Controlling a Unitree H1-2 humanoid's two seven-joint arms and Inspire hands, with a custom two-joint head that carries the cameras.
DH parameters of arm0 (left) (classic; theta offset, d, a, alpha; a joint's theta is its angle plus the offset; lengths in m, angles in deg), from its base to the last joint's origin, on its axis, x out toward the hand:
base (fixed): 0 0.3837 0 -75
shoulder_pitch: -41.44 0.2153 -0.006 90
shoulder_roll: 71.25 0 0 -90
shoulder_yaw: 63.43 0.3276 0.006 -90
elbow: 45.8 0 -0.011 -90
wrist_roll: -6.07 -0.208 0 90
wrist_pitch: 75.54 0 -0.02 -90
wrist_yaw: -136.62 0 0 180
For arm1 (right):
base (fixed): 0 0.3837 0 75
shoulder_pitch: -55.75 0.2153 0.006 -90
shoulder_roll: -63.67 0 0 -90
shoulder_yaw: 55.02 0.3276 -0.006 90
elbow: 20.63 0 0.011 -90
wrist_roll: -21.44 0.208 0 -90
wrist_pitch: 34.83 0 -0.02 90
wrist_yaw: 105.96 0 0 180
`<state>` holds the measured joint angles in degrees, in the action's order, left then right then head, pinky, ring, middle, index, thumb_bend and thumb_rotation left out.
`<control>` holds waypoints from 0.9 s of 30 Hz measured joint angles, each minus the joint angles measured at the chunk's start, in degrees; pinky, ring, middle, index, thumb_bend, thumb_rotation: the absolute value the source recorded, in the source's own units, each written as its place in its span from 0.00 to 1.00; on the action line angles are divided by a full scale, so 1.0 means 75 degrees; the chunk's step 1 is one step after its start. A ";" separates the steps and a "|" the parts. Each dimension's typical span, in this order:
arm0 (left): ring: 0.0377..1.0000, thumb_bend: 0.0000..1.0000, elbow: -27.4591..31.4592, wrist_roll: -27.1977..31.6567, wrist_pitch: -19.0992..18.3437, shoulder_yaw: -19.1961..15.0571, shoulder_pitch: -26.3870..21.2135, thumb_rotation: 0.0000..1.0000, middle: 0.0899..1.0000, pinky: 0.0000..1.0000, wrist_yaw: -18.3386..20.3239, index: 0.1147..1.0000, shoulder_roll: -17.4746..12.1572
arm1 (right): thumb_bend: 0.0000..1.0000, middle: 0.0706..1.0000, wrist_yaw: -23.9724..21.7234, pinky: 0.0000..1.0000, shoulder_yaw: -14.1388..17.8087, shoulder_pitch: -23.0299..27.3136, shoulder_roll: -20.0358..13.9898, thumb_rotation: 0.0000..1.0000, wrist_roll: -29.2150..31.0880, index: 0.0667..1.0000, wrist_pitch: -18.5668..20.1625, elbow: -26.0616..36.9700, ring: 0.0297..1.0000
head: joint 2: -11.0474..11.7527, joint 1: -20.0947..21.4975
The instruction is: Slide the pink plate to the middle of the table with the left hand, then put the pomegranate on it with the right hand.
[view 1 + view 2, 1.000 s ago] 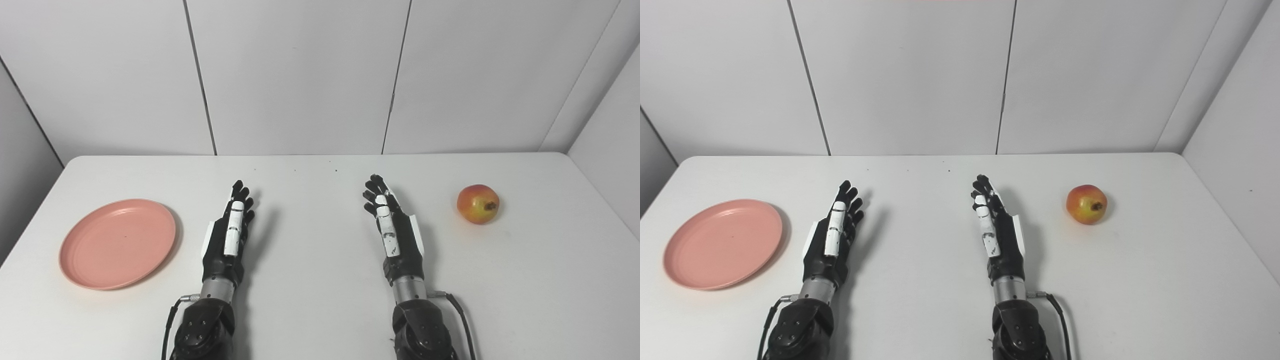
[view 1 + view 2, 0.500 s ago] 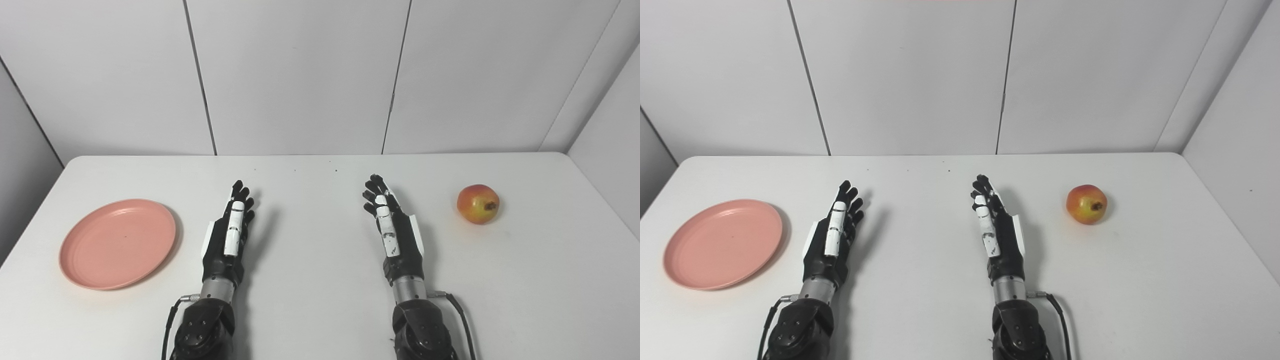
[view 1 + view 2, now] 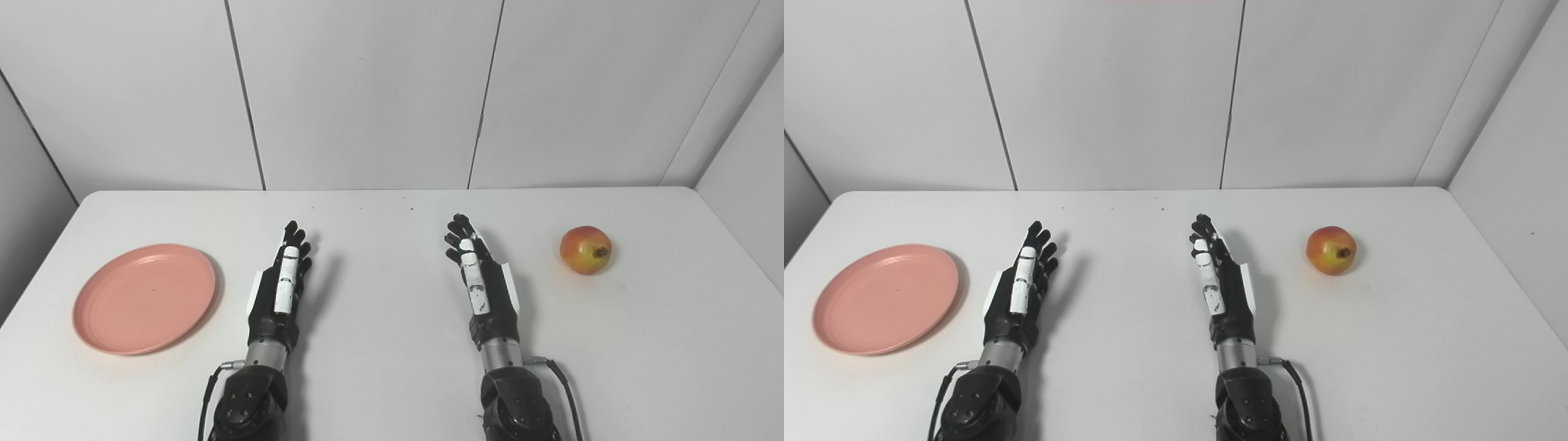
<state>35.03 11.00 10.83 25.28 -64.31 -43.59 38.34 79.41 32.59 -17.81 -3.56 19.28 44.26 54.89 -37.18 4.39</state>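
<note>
Left hand (image 3: 278, 288), black with white panels, lies edge-up, fingers extended and holding nothing, just right of the round, shallow pink plastic plate (image 3: 144, 298), which sits flat near the white surface's (image 3: 392, 380) left edge; by the look of it, the slide has not begun, and it would go best with fingertips hooked on the plate's far left rim, drawing it level toward the centre gap; right hand (image 3: 484, 285) waits likewise spread and empty; the red-yellow round pomegranate (image 3: 585, 249) rests far right, its dark crown pointing right.
</note>
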 measured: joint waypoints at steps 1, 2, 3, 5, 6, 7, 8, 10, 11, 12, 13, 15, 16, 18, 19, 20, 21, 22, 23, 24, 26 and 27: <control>0.98 0.44 0.0000 0.0000 0.0000 0.0000 0.0000 0.97 1.00 0.99 0.0000 0.99 0.0000 | 0.65 0.88 0.0000 0.88 0.0001 0.0000 0.0000 0.96 0.0000 0.88 0.0000 0.0000 0.88 | 0.0012 -0.0058; 0.98 0.44 0.0000 0.0000 0.0000 0.0001 0.0000 0.97 1.00 0.99 0.0000 0.99 0.0001 | 0.65 0.88 0.0000 0.88 0.0002 0.0000 0.0000 0.96 0.0000 0.88 0.0000 -0.0001 0.88 | 0.0035 -0.0059; 0.98 0.44 0.0000 -0.0001 0.0000 0.0002 0.0000 0.97 1.00 0.99 -0.0001 0.99 0.0001 | 0.65 0.88 0.0000 0.88 0.0002 0.0000 0.0000 0.96 0.0003 0.88 0.0000 0.0000 0.88 | 0.0035 -0.0059; 0.97 0.44 -0.0002 -0.0030 0.0002 0.0013 0.0000 0.98 0.99 0.97 -0.0026 0.97 0.0005 | 0.64 0.88 -0.0001 0.88 0.0006 0.0000 -0.0002 0.96 0.0009 0.88 0.0000 0.0000 0.88 | 0.0163 -0.0489; 0.97 0.44 -0.0003 -0.0083 0.0003 0.0031 0.0000 0.98 0.99 0.97 -0.0049 0.97 0.0007 | 0.64 0.88 -0.0001 0.88 0.0012 0.0000 -0.0002 0.96 0.0019 0.88 0.0000 0.0000 0.87 | 0.0164 -0.0492; 0.96 0.45 -0.0010 -0.0210 0.0003 0.0064 0.0000 0.99 0.98 0.96 -0.0102 0.97 0.0011 | 0.63 0.87 -0.0001 0.88 0.0022 -0.0001 -0.0004 0.96 0.0032 0.88 0.0000 0.0000 0.87 | 0.0280 -0.0921; 0.96 0.45 -0.0014 -0.0290 0.0003 0.0099 0.0000 0.99 0.98 0.95 -0.0164 0.96 0.0015 | 0.63 0.87 -0.0001 0.88 0.0032 -0.0002 -0.0006 0.96 0.0049 0.88 0.0000 0.0001 0.87 | 0.0281 -0.0926; 0.95 0.45 -0.0017 -0.0569 -0.0007 0.0192 0.0000 1.00 0.97 0.94 -0.0303 0.95 0.0030 | 0.63 0.87 -0.0008 0.88 0.0056 -0.0005 -0.0028 0.96 0.0098 0.88 -0.0001 0.0002 0.88 | 0.0386 -0.1274; 0.96 0.44 -0.0016 -0.0694 -0.0012 0.0262 0.0000 1.00 0.98 0.95 -0.0371 0.95 0.0036 | 0.62 0.88 -0.0043 0.89 0.0069 -0.0009 -0.0077 0.96 0.0159 0.88 -0.0005 0.0003 0.88 | 0.0398 -0.1324; 0.97 0.43 -0.0016 -0.0772 -0.0016 0.0319 0.0000 1.00 0.98 0.96 -0.0395 0.96 0.0047 | 0.62 0.88 -0.0072 0.90 0.0073 -0.0011 -0.0092 0.96 0.0217 0.89 -0.0022 0.0005 0.88 | 0.0503 -0.1533; 0.98 0.42 -0.0017 -0.0813 -0.0016 0.0346 0.0001 1.00 0.99 0.97 -0.0399 0.97 0.0061 | 0.62 0.88 -0.0110 0.91 0.0076 -0.0011 -0.0119 0.95 0.0314 0.89 -0.0041 0.0003 0.88 | 0.0574 -0.1674; 0.99 0.42 -0.0042 -0.0796 -0.0010 0.0363 0.0000 1.00 1.00 0.99 -0.0393 0.98 0.0097 | 0.63 0.88 -0.0238 0.91 0.0079 -0.0007 -0.0184 0.94 0.0469 0.88 -0.0129 -0.0012 0.88 | 0.0586 -0.1687; 0.99 0.42 -0.0075 -0.0790 0.0001 0.0371 0.0000 1.00 1.00 0.99 -0.0392 0.98 0.0116 | 0.64 0.88 -0.0291 0.91 0.0091 -0.0004 -0.0210 0.94 0.0513 0.88 -0.0150 -0.0021 0.88 | 0.0679 -0.1873; 0.99 0.42 -0.0147 -0.0792 0.0075 0.0385 0.0000 1.00 1.00 0.99 -0.0392 0.98 0.0156 | 0.64 0.88 -0.0341 0.91 0.0106 0.0001 -0.0246 0.94 0.0612 0.88 -0.0158 -0.0039 0.88 | 0.0703 -0.2003; 0.99 0.43 -0.0214 -0.0796 0.0158 0.0393 -0.0004 1.00 1.00 0.99 -0.0393 0.98 0.0169 | 0.64 0.88 -0.0352 0.91 0.0113 0.0001 -0.0258 0.94 0.0635 0.88 -0.0163 -0.0042 0.88 | 0.0761 -0.2004; 0.99 0.43 -0.0276 -0.0797 0.0256 0.0392 -0.0009 1.00 0.99 0.99 -0.0394 0.98 0.0185 | 0.63 0.88 -0.0356 0.91 0.0119 0.0000 -0.0271 0.95 0.0648 0.89 -0.0171 -0.0047 0.88 | 0.0820 -0.2097; 0.99 0.43 -0.0322 -0.0798 0.0323 0.0391 -0.0013 1.00 0.99 0.99 -0.0397 0.98 0.0197 | 0.62 0.88 -0.0357 0.91 0.0125 -0.0001 -0.0279 0.95 0.0659 0.89 -0.0181 -0.0056 0.88 | 0.0820 -0.2109; 0.98 0.43 -0.0356 -0.0799 0.0367 0.0390 -0.0021 1.00 0.99 0.98 -0.0407 0.97 0.0204 | 0.62 0.88 -0.0357 0.91 0.0134 -0.0001 -0.0287 0.94 0.0673 0.88 -0.0196 -0.0068 0.88 | 0.0855 -0.2167; 0.98 0.43 -0.0408 -0.0799 0.0420 0.0389 -0.0034 1.00 0.99 0.98 -0.0433 0.97 0.0213 | 0.62 0.88 -0.0358 0.91 0.0148 0.0001 -0.0292 0.94 0.0691 0.88 -0.0242 -0.0095 0.88 | 0.0855 -0.2168; 0.98 0.43 -0.0441 -0.0800 0.0459 0.0385 -0.0044 1.00 0.99 0.98 -0.0451 0.97 0.0227 | 0.62 0.88 -0.0359 0.91 0.0161 0.0004 -0.0296 0.94 0.0718 0.89 -0.0291 -0.0115 0.88 | 0.0890 -0.2203; 0.98 0.43 -0.0516 -0.0801 0.0543 0.0380 -0.0058 1.00 0.99 0.98 -0.0472 0.97 0.0238 | 0.62 0.88 -0.0363 0.92 0.0170 0.0019 -0.0315 0.95 0.0740 0.89 -0.0333 -0.0153 0.89 | 0.0891 -0.2203; 0.99 0.44 -0.0525 -0.0803 0.0547 0.0380 -0.0062 1.00 0.99 0.98 -0.0475 0.97 0.0238 | 0.62 0.88 -0.0367 0.92 0.0169 0.0024 -0.0323 0.95 0.0743 0.89 -0.0344 -0.0165 0.89 | 0.0902 -0.2215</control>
<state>31.09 4.97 14.93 28.13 -64.78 -47.16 40.12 76.65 33.86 -17.63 -5.98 24.85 41.67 53.65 -30.41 -12.22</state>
